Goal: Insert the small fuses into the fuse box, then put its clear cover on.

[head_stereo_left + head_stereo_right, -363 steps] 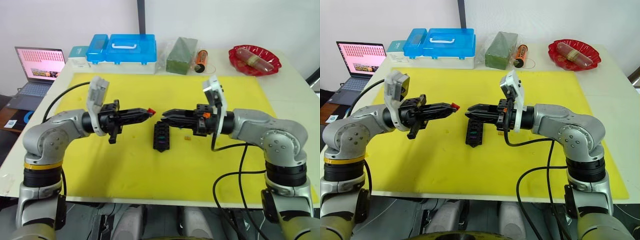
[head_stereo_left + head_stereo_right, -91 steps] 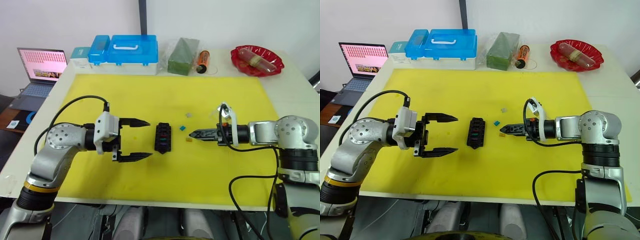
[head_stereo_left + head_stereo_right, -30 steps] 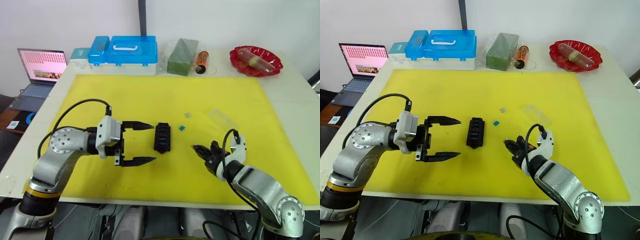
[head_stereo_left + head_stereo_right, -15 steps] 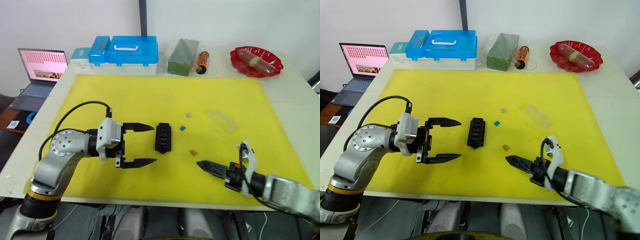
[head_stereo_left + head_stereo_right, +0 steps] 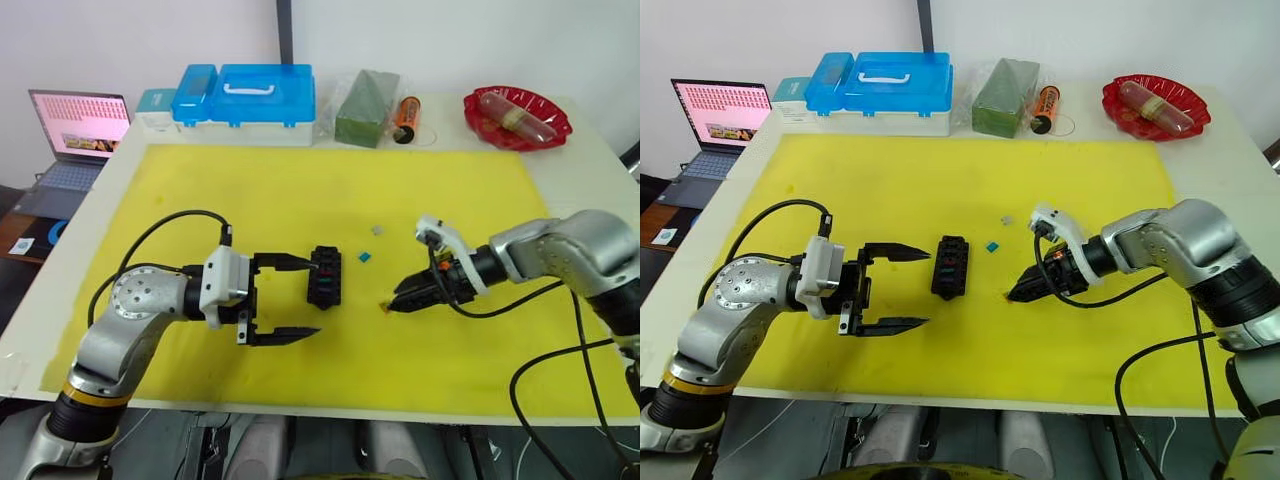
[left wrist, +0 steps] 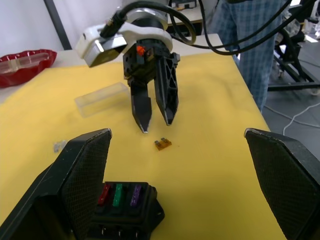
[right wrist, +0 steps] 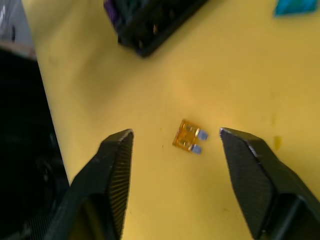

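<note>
The black fuse box (image 5: 325, 275) lies mid-mat with red, green and purple small fuses (image 6: 119, 195) seated in its slots. My left gripper (image 5: 315, 298) is open, its far finger in the air above the box's left side. A tan fuse (image 7: 187, 136) lies flat on the mat right of the box. My right gripper (image 7: 175, 132) hovers just over it, open, one finger on each side, not touching. A teal fuse (image 5: 364, 257) and a grey one (image 5: 376, 230) lie loose behind. The clear cover (image 6: 102, 98) rests on the mat beyond my right gripper.
Along the back of the yellow mat (image 5: 300, 190) stand a blue-lidded case (image 5: 245, 100), a green block (image 5: 360, 110), an orange cylinder (image 5: 403, 118) and a red dish (image 5: 515, 115). A laptop (image 5: 75, 125) sits far left. A person (image 6: 255, 40) stands beside the table.
My right arm has come down from above the middle of the mat to the tan fuse, its fingers now spread either side of it. The left gripper has edged closer to the box.
</note>
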Tool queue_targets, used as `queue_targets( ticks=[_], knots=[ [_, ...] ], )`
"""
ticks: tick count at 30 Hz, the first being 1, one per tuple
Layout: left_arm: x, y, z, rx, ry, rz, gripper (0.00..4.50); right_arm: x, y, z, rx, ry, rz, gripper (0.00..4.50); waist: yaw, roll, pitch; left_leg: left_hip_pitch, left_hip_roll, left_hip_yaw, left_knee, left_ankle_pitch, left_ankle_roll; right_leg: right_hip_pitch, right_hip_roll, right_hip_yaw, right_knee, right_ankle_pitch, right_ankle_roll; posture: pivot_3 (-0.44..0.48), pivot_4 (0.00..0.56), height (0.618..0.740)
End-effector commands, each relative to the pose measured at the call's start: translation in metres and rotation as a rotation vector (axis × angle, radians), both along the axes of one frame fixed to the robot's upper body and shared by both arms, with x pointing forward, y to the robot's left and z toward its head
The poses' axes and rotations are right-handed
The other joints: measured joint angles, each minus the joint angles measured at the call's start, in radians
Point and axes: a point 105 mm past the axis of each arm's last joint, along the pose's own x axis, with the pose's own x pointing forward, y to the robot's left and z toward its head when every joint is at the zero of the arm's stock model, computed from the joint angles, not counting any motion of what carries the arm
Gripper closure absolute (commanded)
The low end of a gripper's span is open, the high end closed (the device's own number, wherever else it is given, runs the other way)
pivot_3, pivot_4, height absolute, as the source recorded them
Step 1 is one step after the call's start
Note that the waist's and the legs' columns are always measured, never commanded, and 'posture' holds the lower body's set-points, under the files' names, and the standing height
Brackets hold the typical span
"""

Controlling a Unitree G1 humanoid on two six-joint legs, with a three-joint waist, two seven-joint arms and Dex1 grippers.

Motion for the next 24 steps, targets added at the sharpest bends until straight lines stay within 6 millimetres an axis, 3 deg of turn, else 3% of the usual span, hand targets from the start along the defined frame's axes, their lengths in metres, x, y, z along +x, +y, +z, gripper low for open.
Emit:
queue_targets(
  ticks=[1,4,19,24],
  knots=[
    [-0.006,-0.003,0.006,-0.004,-0.037,-0.007,0.00,0.006,0.005,0.009,0.003,-0.041,0.048,1.78,0.000,0.000,0.000,0.000,0.000,0.000,0.000,0.000,0.000,0.000,0.000,0.000,0.000,0.000,0.000,0.000,0.150,0.740],
    [-0.005,-0.003,0.007,-0.004,-0.037,-0.001,0.00,0.010,0.006,0.007,-0.003,-0.043,0.059,2.62,0.000,0.000,0.000,0.000,0.001,0.000,0.000,0.001,-0.002,0.000,0.001,0.000,0.000,0.002,-0.002,0.000,0.150,0.740],
    [-0.004,-0.001,0.008,0.003,-0.037,0.008,0.00,0.022,0.008,-0.003,-0.028,-0.030,0.059,2.62,-0.002,0.000,0.000,0.001,0.000,0.001,0.002,0.003,-0.004,-0.001,0.002,0.000,0.004,0.004,-0.004,0.000,0.150,0.740],
    [-0.003,-0.003,0.007,0.001,-0.030,0.008,0.00,0.022,0.009,-0.015,-0.041,0.000,0.065,2.62,-0.003,0.000,0.000,0.001,0.000,0.001,0.002,0.003,-0.004,-0.001,0.002,0.000,0.004,0.004,-0.004,0.000,0.150,0.740]
  ],
)
